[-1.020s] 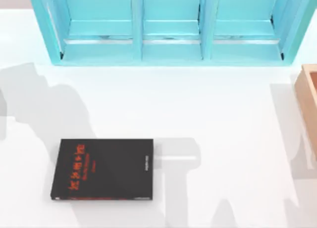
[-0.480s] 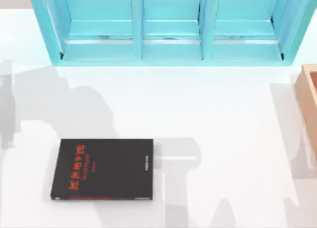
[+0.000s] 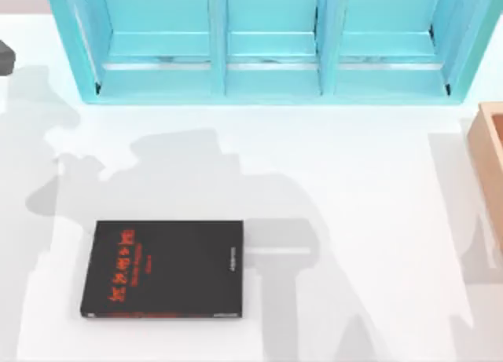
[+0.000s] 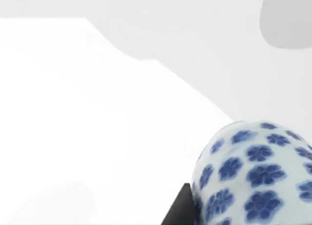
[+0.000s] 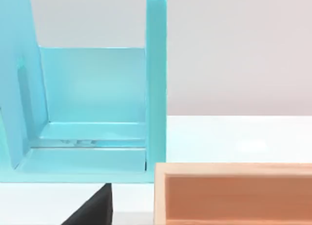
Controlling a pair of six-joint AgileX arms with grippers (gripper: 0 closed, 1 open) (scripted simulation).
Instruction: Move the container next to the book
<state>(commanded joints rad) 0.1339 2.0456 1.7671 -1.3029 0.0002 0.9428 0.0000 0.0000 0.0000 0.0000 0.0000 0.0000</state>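
From above, the flat rectangular black book with red-orange characters on its cover (image 3: 163, 268) lies flat on the white desk (image 3: 354, 205) at about seven o'clock, with bare desk beside its spine edge toward three o'clock. The big turquoise shelf unit (image 3: 271, 44) spans twelve o'clock and the tan wooden box (image 3: 489, 162) sits at three o'clock, well apart from the book. A dark bit at the nine-to-ten o'clock edge is probably part of the left arm, though too little shows to be sure. In the left wrist view, the small round white porcelain-like cup with blue flower patterning (image 4: 253, 176) sits close against the camera with a dark fingertip (image 4: 180, 210) touching its side and the desk well below, so I judge the left claw is closed around the cup and carrying it in the air. To do this carry well, keep the cup upright and level, travel above the book's cover, and lower it onto the bare desk just beside the book, releasing only once the base rests. In the right wrist view, the shelf unit and wooden box stand ahead; the right arm seems parked near the box, and I cannot tell how its claw is set.
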